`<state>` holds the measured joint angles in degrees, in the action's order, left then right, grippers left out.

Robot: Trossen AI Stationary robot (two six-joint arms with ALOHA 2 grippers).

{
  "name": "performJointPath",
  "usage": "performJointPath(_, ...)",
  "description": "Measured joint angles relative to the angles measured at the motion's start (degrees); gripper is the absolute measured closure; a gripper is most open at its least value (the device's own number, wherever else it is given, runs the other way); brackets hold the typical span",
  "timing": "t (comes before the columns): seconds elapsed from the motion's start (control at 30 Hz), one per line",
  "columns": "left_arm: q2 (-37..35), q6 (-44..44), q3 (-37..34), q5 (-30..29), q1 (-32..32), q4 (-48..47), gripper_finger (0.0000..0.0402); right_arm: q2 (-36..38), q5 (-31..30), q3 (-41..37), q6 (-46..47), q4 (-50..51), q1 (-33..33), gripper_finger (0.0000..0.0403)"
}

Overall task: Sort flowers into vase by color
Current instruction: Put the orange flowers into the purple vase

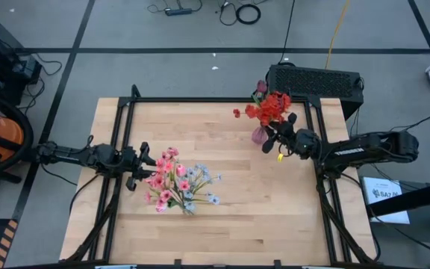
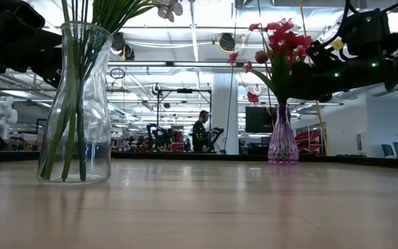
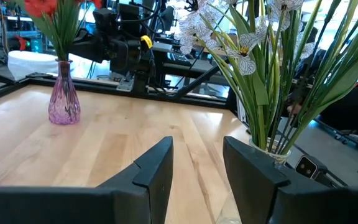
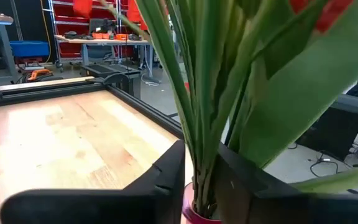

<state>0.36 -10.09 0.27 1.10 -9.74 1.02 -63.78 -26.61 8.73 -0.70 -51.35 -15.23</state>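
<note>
Crowding the right gripper (image 4: pixel 197 180), green stems (image 4: pixel 207 112) hide whether its parted fingers grip; left gripper (image 3: pixel 197 168) gapes empty

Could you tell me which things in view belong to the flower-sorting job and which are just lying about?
Job:
red flowers
purple vase
pink and pale blue flowers
clear vase
right end effector

Lying about:
black box
floor cables

Grey floor (image 1: pixel 125 67) w/ black tape lines, cables, bright ceiling lights.
</note>
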Motion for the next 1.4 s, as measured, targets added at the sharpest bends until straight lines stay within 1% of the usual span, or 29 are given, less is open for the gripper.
performJointPath(0.23, 0.00, 0.00, -0.01, 0.00, 0.01, 0.00, 0.0254, 2.49, -0.05, -0.02, 0.02, 3.03, 1.27, 0.0319)
performJointPath(0.37, -0.02, 0.00, -0.02, 0.00, 0.00, 0.00, 0.0254, 4.81, -0.39, 1.85, 0.03, 9.81, 2.17, 0.0319)
performJointPath(0.47, -0.02, 0.00, -0.01, 0.00, 0.01, 0.00, 0.0254, 6.70, -0.34, 5.90, 0.02, 20.47, 2.37, 0.0319)
performJointPath(0.63, -0.02, 0.00, 0.00, 0.00, 0.00, 0.00, 0.0254, 8.12, -0.44, 15.42, 2.06, 44.38, 2.35, 0.0319)
performJointPath(0.77, -0.02, 0.00, -0.02, 0.00, 0.00, 0.00, 0.0254, 8.06, 0.05, 20.35, 3.10, 54.34, 2.35, 0.0319)
performJointPath(0.9, -0.02, 0.00, -0.02, 0.00, 0.00, 0.00, 0.0254, 7.99, 0.24, 23.25, 5.82, 58.70, 2.35, 0.0319)
performJointPath(1.17, -0.02, 0.00, -0.02, 0.00, 0.00, 0.00, 0.0254, 8.54, 1.64, 24.52, 9.27, 58.82, 2.61, 0.0319)
performJointPath(1.27, -0.02, 0.01, -0.02, 0.00, 0.01, 0.00, 0.0254, 9.29, 1.77, 24.55, 10.95, 60.48, 2.61, 0.0319)
performJointPath(1.4, -0.02, 0.00, 0.00, 0.00, 0.00, 0.00, 0.0254, 11.09, 5.47, 24.57, 12.07, 63.48, 2.61, 0.0319)
